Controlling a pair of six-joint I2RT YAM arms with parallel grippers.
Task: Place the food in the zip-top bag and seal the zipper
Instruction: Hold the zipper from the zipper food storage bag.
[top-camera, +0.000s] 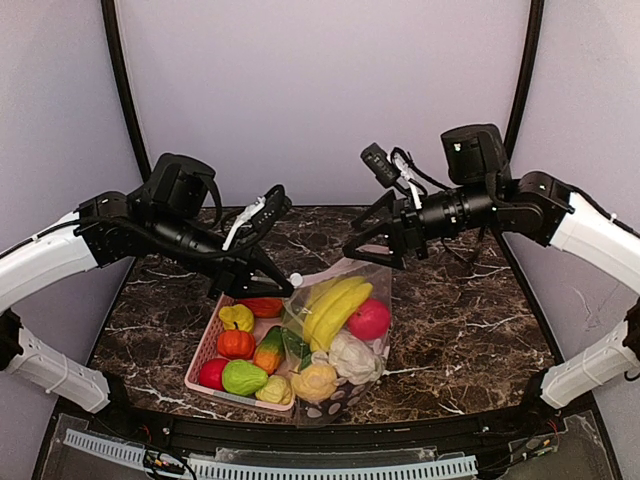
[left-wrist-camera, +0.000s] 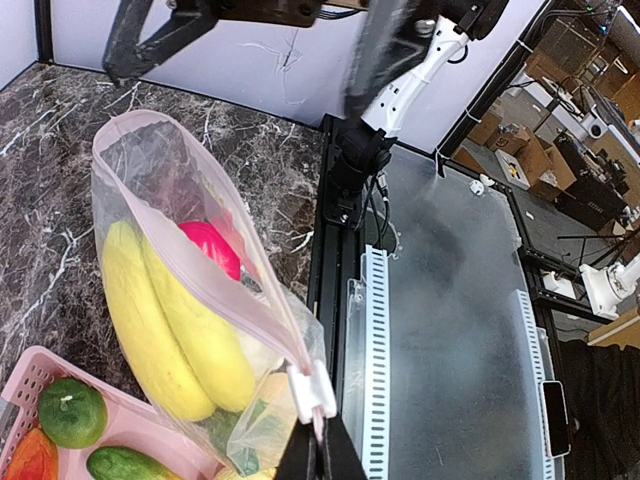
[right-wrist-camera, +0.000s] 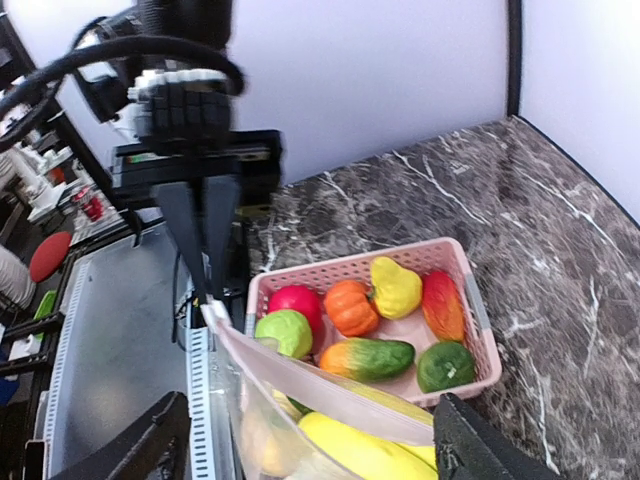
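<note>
The zip-top bag (top-camera: 340, 340) stands with its mouth open beside the basket, holding yellow bananas (left-wrist-camera: 170, 320), a red fruit (left-wrist-camera: 210, 250) and a white cauliflower (top-camera: 352, 357). My left gripper (left-wrist-camera: 321, 450) is shut on the end of the zipper (left-wrist-camera: 215, 285), just behind its white slider (left-wrist-camera: 312, 392), and holds that corner up. My right gripper (right-wrist-camera: 310, 405) is open, its fingers (right-wrist-camera: 478, 448) standing on either side of the bag's mouth (right-wrist-camera: 320, 378) without touching it. In the top view it (top-camera: 372, 248) hangs over the bag's far end.
A pink slatted basket (right-wrist-camera: 475, 325) left of the bag holds more food: a red fruit, an orange pumpkin, a yellow pepper, an orange-and-green papaya and others. The table's near edge with its metal rail (left-wrist-camera: 375, 350) lies well in front of the held corner.
</note>
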